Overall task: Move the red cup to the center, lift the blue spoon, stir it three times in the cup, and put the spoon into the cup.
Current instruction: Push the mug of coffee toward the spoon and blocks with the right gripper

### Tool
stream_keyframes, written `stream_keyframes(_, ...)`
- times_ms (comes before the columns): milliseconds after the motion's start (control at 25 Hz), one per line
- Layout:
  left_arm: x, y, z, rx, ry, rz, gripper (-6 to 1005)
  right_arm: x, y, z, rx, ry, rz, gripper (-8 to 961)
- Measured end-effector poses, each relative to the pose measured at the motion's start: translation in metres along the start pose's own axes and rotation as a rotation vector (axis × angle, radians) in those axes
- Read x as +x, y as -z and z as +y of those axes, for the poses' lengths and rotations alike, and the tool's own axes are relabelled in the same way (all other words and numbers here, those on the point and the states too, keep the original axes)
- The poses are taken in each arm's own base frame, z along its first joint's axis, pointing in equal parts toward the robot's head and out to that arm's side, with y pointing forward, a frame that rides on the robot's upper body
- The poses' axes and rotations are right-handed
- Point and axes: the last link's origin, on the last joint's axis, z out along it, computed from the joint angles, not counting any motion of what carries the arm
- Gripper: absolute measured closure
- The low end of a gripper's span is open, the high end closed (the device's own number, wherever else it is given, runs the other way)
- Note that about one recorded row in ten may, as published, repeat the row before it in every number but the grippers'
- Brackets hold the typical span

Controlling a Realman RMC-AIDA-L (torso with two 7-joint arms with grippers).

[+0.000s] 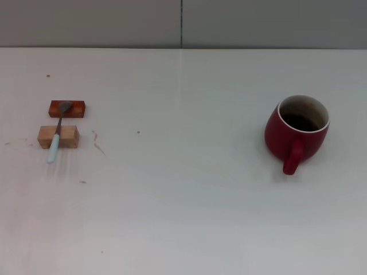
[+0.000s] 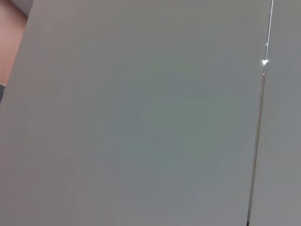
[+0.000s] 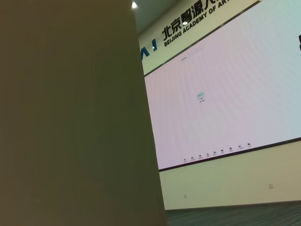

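The red cup is sitting upright well off to your right on the table, handle pointing back toward you, the blue spoon far left across two blocks, so your right arm's nearer, though neither hand's showing, so can't tell their grip.

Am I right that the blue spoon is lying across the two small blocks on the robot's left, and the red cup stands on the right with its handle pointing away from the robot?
Not quite: the head view shows the red cup with its handle toward the robot. The blue spoon does lie across the two blocks on the left.
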Motion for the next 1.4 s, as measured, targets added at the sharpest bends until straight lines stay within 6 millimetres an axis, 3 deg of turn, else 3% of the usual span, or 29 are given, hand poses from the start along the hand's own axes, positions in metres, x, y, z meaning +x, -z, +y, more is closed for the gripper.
stream_keyframes(280, -0.001, 0.000, 0.000, 0.000, 0.002, -0.002, 323, 0.000, 0.000, -0.002, 0.002, 0.011, -0.002, 382)
stream_keyframes(480, -0.001, 0.001, 0.001, 0.000, 0.003, -0.003, 323, -0.002, -0.002, -0.006, -0.008, 0.071, -0.009, 627)
stream_keyframes(720, -0.001, 0.000, 0.001, -0.001, 0.004, -0.003, 323, -0.001, -0.002, 0.010, -0.045, 0.402, -0.014, 841)
stream_keyframes(1160, 0.000, -0.002, 0.003, -0.007, 0.005, 0.005, 323, -0.002, 0.017, 0.058, -0.299, 1.005, -0.201, 879)
stream_keyframes(1400, 0.001, -0.003, 0.003, -0.007, 0.002, 0.007, 323, 0.008, 0.029, 0.073, -0.434, 1.164, -0.242, 880)
